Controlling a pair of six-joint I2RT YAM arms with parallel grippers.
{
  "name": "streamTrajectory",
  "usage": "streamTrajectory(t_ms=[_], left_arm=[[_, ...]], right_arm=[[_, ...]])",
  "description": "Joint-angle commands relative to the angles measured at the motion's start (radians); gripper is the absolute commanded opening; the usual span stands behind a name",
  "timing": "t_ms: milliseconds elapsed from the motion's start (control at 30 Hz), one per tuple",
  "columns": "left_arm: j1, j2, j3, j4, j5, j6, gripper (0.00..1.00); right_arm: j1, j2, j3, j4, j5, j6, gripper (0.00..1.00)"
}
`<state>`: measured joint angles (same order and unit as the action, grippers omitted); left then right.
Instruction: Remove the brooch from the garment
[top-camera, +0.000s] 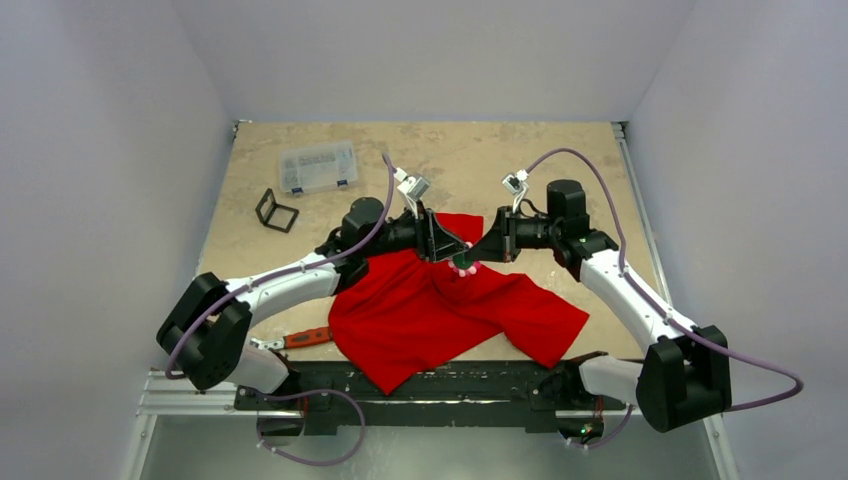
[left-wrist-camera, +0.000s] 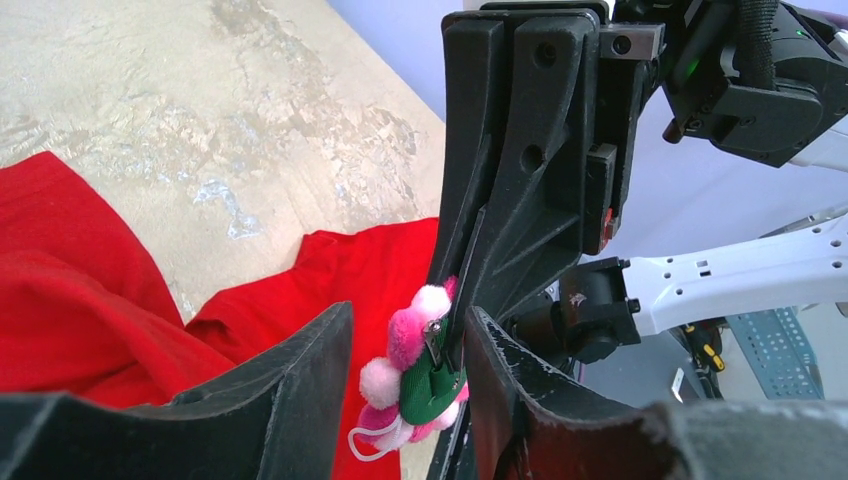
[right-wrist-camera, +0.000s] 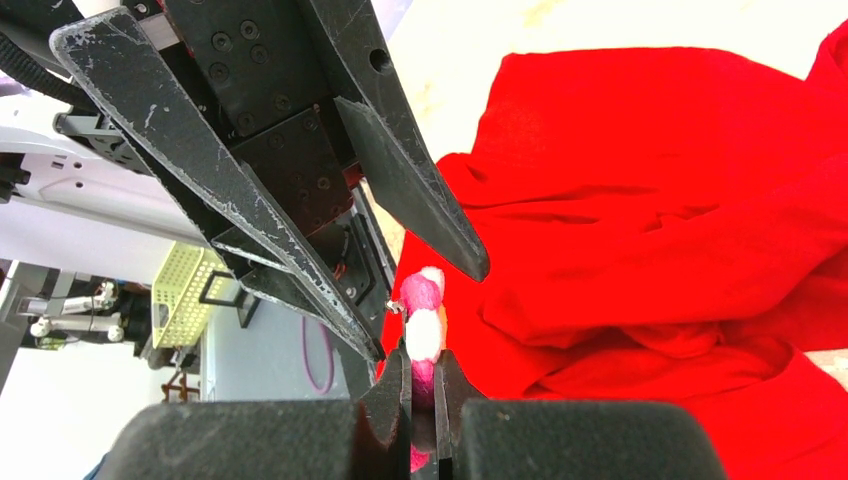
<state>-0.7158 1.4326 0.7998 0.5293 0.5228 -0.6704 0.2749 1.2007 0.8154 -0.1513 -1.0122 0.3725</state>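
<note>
Your left gripper (left-wrist-camera: 408, 318) is straddling brooch (left-wrist-camera: 415, 370), jaws apart, gripping nothing. Brooch is being held well above shirt (right-wrist-camera: 650, 180); pin is clearing cloth. Your right gripper (right-wrist-camera: 423, 358) is pinching brooch, jaws closed on it. You should be keeping that pinch steady while closing left slowly.

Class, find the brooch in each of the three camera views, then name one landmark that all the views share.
Top external: the brooch is at the picture's centre, over the red garment.
Left wrist: bottom centre, between the fingers of the left gripper.
Right wrist: bottom centre, pinched in the right gripper.
Shared landmark: the red garment, which shows in all three views.
</note>
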Motion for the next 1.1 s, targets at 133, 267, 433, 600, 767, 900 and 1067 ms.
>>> streamTrajectory(t_ms=[133, 267, 433, 600, 767, 900, 1067], left_arm=[[-0.002, -0.031, -0.010, 0.051, 0.038, 0.021, 0.51], [-0.002, -0.042, -0.021, 0.022, 0.023, 0.049, 0.52], [-0.002, -0.047, -0.027, 0.011, 0.012, 0.060, 0.52], [-0.002, -0.052, -0.030, 0.009, -0.006, 0.050, 0.46], [0.001, -0.055, -0.037, 0.006, -0.015, 0.032, 0.39], [0.005, -0.055, -0.046, 0.003, -0.015, 0.027, 0.36], [0.008, -0.047, -0.050, 0.028, 0.001, 0.016, 0.36]], right_arm=[[0.004, -0.014, 0.044, 0.016, -0.020, -0.015, 0.00], [0.004, -0.007, 0.047, 0.024, -0.029, -0.014, 0.00], [0.004, 0.001, 0.052, 0.032, -0.038, -0.012, 0.00], [0.004, 0.006, 0.059, 0.026, -0.039, -0.021, 0.00], [0.004, 0.005, 0.060, 0.026, -0.039, -0.024, 0.00], [0.003, 0.005, 0.059, 0.027, -0.041, -0.024, 0.00], [0.003, -0.001, 0.052, 0.045, -0.048, -0.019, 0.00]])
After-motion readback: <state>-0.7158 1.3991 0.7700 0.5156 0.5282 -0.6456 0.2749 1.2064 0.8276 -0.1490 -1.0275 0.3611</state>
